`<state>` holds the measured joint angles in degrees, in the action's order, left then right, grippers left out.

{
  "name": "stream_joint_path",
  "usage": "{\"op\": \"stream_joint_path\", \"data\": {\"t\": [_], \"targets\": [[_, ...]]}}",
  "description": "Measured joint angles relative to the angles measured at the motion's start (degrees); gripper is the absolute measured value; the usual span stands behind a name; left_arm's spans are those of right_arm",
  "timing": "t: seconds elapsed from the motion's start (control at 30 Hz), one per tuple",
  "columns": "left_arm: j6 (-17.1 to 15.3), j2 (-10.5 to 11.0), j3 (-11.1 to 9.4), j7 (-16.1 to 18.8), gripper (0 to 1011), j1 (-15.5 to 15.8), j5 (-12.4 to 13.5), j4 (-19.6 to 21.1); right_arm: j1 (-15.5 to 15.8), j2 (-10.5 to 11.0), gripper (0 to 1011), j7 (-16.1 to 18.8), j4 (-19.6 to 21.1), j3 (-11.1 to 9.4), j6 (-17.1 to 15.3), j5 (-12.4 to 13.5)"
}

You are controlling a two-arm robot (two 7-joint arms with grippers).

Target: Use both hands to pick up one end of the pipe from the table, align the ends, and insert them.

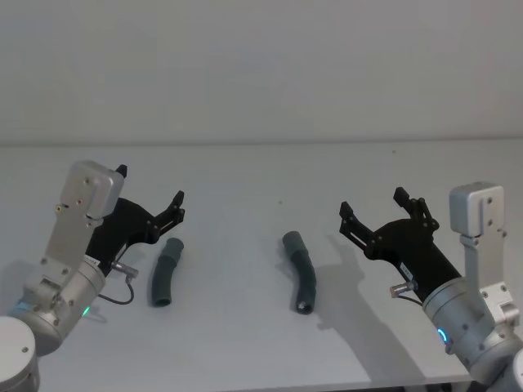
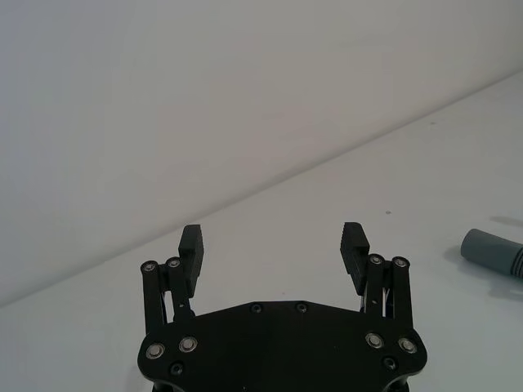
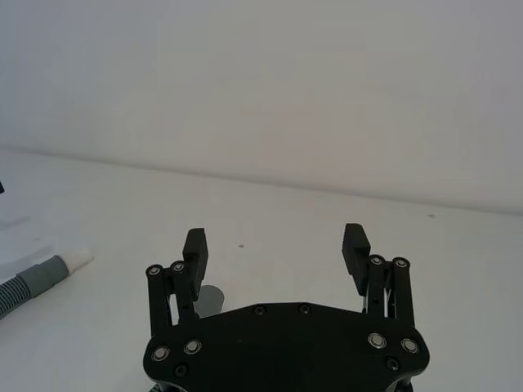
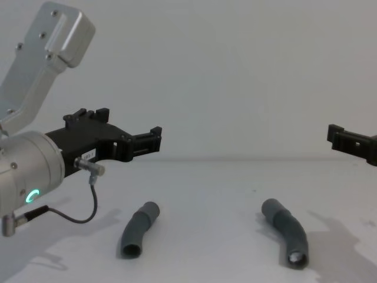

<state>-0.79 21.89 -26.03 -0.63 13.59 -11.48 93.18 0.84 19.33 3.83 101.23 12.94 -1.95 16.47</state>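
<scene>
Two dark-grey ribbed pipe pieces lie apart on the white table (image 1: 245, 171). The left piece (image 1: 165, 272) (image 4: 139, 229) rests just below and to the right of my left gripper (image 1: 151, 186) (image 2: 273, 237), which hovers open and empty above the table. The right piece (image 1: 301, 269) (image 4: 287, 239) lies near the middle, left of my right gripper (image 1: 373, 202) (image 3: 274, 239), also open and empty. In the right wrist view a pipe piece (image 3: 33, 282) shows a narrow white tip (image 3: 78, 259). A grey cuff end (image 2: 493, 254) shows off to one side in the left wrist view.
A plain pale wall rises behind the table's far edge (image 1: 261, 143). Bare table surface lies between the two pieces and in front of them. A thin black cable (image 4: 70, 215) loops under the left wrist.
</scene>
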Motion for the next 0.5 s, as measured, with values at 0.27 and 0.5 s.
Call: {"op": "stream_joint_path", "data": {"t": [0.27,0.5], "targets": [[-0.6,-0.1,0.0,0.0,1001,0.0,0.0,0.2,0.0,0.0,1002,0.0,0.0,0.0,0.0,0.0],[-4.2,-0.4,0.0,-0.7,1001,0.1,-0.9,1.4,0.0,0.0,1002,0.0,0.0,0.0,0.0,0.0]]}}
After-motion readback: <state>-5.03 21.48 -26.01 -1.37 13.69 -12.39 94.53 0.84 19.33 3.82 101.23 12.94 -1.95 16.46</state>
